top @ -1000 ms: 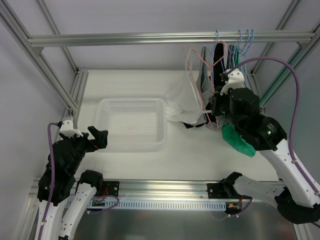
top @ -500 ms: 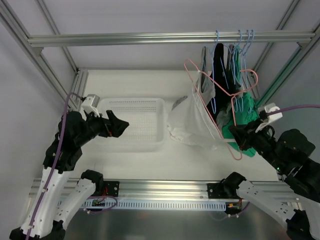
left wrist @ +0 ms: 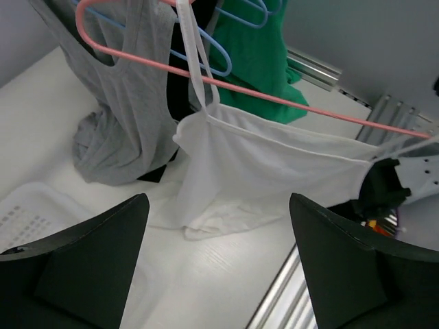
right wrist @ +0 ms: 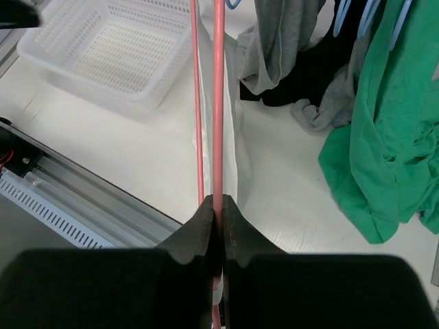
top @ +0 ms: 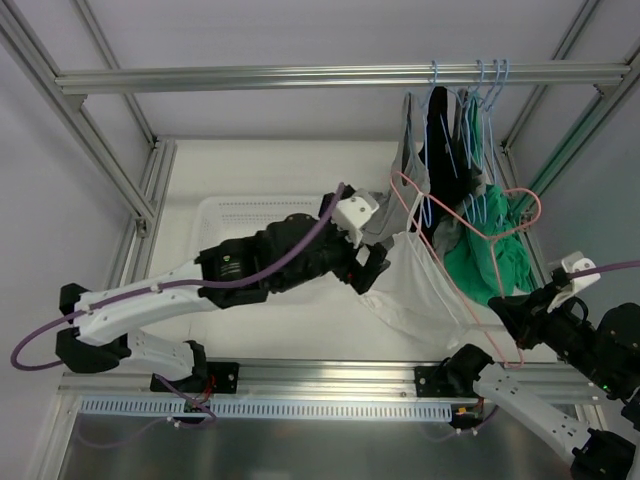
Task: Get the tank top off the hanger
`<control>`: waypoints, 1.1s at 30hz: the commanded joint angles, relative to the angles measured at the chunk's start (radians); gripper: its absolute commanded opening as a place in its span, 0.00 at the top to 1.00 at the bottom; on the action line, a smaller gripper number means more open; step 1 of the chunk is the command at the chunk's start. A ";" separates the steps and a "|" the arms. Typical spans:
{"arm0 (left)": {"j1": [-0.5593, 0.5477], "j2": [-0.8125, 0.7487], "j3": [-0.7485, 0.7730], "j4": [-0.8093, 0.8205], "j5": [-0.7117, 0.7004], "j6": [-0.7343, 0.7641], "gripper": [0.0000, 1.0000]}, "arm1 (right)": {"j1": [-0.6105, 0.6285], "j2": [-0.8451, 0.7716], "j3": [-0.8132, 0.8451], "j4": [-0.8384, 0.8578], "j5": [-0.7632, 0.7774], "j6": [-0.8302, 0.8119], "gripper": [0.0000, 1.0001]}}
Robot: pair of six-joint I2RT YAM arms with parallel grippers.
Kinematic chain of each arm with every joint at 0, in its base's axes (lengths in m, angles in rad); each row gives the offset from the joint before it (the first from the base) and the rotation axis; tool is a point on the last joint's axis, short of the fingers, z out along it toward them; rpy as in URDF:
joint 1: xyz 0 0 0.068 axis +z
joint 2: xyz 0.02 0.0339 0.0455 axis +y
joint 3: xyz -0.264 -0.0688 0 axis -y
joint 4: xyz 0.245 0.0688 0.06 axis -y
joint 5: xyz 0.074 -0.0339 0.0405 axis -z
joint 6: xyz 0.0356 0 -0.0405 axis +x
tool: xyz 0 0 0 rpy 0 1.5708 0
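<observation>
Hanger clamped in the right gripper, white tank top hanging from it; left gripper, jaws wide apart, hovers close by, likely to grasp and pull next.

Top cam: fixed, high behind the arm bases, looks down and fwd over the whole table to the far rail. L wrist cam: close, faces the table's right edge, on white tank top and pink hanger. R wrist cam: above near right corner, looks steeply down along that hanger. All 3 share both.
</observation>
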 commanded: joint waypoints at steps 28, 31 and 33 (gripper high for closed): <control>0.052 0.350 0.293 0.120 -0.089 0.097 0.48 | 0.002 -0.002 0.097 -0.030 -0.113 -0.009 1.00; 0.052 0.356 0.289 0.120 -0.065 0.083 0.46 | 0.003 -0.003 0.100 -0.023 -0.112 -0.006 1.00; 0.052 0.356 0.283 0.121 -0.066 0.080 0.52 | 0.003 -0.003 0.108 -0.024 -0.100 -0.011 1.00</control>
